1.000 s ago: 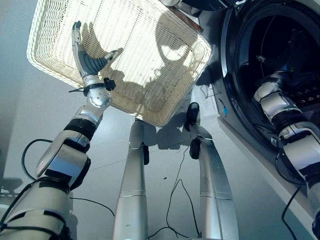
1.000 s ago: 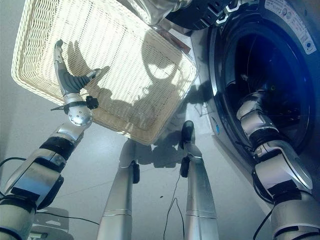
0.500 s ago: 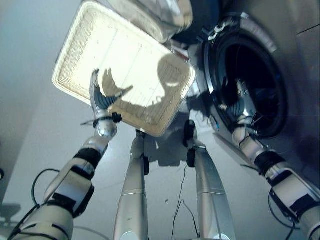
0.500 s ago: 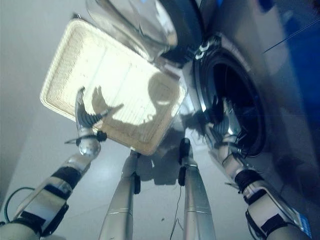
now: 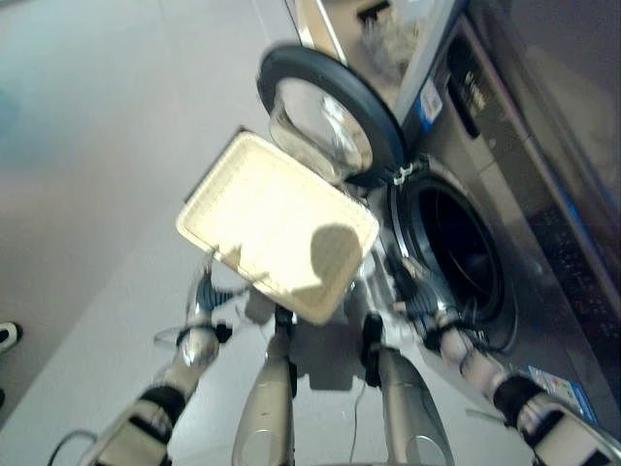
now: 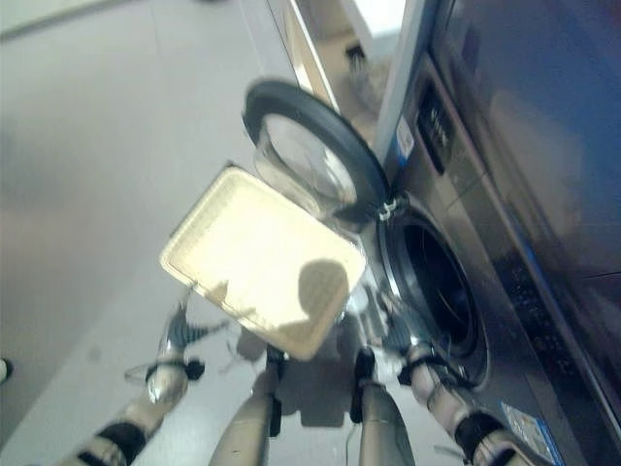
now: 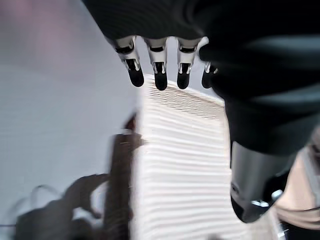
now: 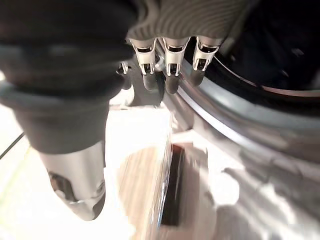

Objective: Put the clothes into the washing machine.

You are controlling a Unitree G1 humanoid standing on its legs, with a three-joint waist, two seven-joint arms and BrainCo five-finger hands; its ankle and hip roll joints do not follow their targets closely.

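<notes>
A pale grey floor (image 5: 107, 146) runs across the room, smooth and plain, and on it lies a shallow cream wicker basket (image 5: 277, 225), flat and with no clothes visible in it. Just beside the basket's far corner stands the washing machine (image 5: 505, 175), a dark grey front-loader along the right side. Its round door (image 5: 330, 121), dark-rimmed with a clear bulging window, is swung wide open toward the basket and hangs over the basket's edge. The drum opening (image 5: 456, 254) behind it is dark, and whether any clothes lie inside cannot be told.

The left robot hand (image 5: 205, 291) is held over the floor at the near edge of the basket; in its wrist view the fingers (image 7: 160, 75) are straight and side by side, with the thumb apart, holding nothing, above the basket's woven rim. The right robot hand (image 5: 412, 299) is at the lower rim of the drum opening, its fingers (image 8: 167, 67) extended next to the shiny metal ring of the opening, empty as well.

At the floor's far left edge the tip of a person's shoe (image 5: 6, 335) shows.
</notes>
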